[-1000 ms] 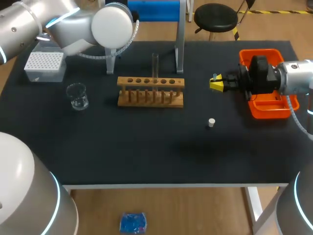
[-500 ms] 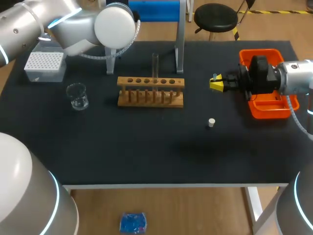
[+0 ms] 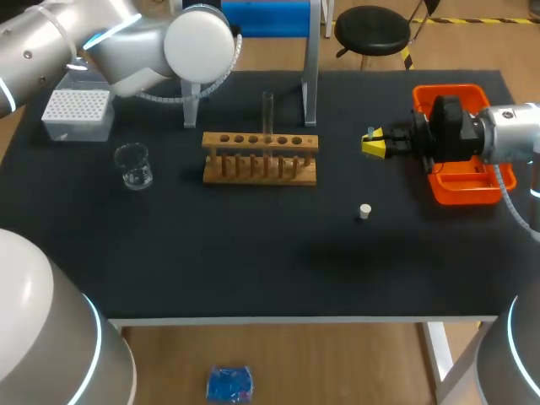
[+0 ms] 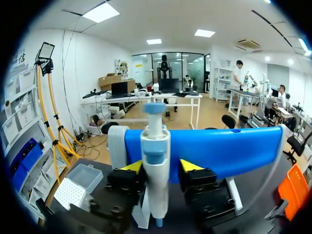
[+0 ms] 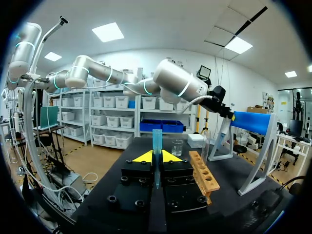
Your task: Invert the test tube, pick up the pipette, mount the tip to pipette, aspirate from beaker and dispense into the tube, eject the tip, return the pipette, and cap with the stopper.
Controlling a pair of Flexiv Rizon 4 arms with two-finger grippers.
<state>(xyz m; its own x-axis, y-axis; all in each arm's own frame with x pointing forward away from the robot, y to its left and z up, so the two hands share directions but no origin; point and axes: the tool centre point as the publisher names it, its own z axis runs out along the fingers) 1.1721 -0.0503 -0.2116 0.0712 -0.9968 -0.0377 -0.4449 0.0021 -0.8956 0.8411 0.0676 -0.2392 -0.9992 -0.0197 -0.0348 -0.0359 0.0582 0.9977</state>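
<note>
My left gripper [image 4: 161, 166] is at the blue pipette stand [image 4: 229, 151] at the table's back. The white and blue pipette [image 4: 155, 161] hangs between its fingers; one finger is against the pipette and a thin gap shows at the other. In the head view my left arm's elbow [image 3: 198, 44] hides that gripper. My right gripper [image 3: 375, 143] hovers right of the wooden rack [image 3: 260, 158], shut on a light blue pipette tip [image 5: 157, 141] that stands upright. A glass test tube [image 3: 267, 110] stands in the rack. The beaker [image 3: 133, 164] is at the left and the white stopper [image 3: 364, 211] lies on the mat.
The white tip box [image 3: 78, 114] sits at the back left, beyond the beaker. An orange tray [image 3: 460, 181] lies under my right arm at the right edge. The black mat's [image 3: 253, 261] front half is bare.
My left arm's elbow has shifted slightly to the right. The right arm has kept still with the tip.
</note>
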